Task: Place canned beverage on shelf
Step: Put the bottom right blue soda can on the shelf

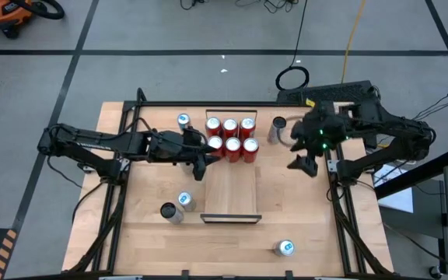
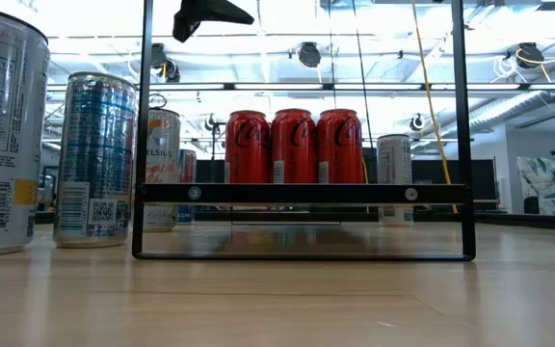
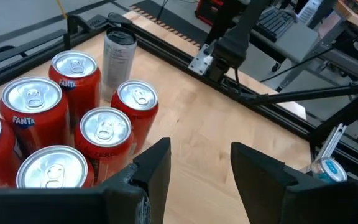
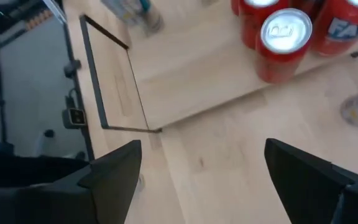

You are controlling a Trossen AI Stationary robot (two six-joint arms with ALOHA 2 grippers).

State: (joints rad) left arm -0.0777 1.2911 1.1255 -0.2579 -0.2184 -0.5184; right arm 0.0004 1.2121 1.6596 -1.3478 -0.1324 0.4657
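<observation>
While six red cans fill the shelf's far end, a silver can waits nearby beside the right gripper, jaws open and empty. Rigid, smooth, probably slippery; grip mid-body. Left gripper jaws parted, empty.

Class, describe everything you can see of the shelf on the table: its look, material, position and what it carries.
The shelf is a long, narrow board of pale wood held up above the tabletop, with a tall, thin black metal frame at each short end. Six red cans stand upright in two rows of three at its far end; the rest is bare. The left claw hovers at its left edge, not touching it.
</observation>
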